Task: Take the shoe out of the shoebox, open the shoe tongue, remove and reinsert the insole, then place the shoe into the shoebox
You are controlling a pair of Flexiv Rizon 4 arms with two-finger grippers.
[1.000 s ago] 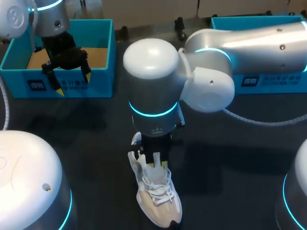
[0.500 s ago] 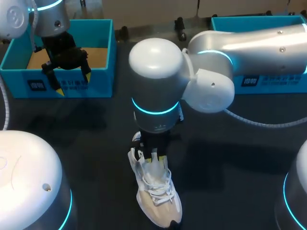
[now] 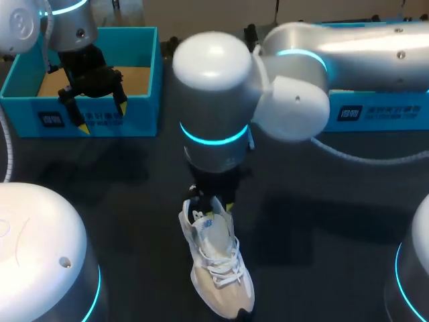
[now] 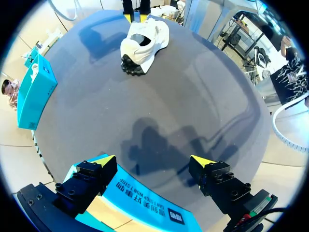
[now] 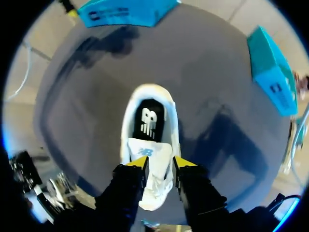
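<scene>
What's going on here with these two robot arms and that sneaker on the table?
The white lace-up sneaker stands on the dark table, already out of its box. The right gripper hangs just above the white tongue, fingers a little apart and seemingly gripping nothing. The black insole shows inside the shoe. The left gripper hovers open over the front wall of the open turquoise cardboard shoebox, holding nothing.
</scene>
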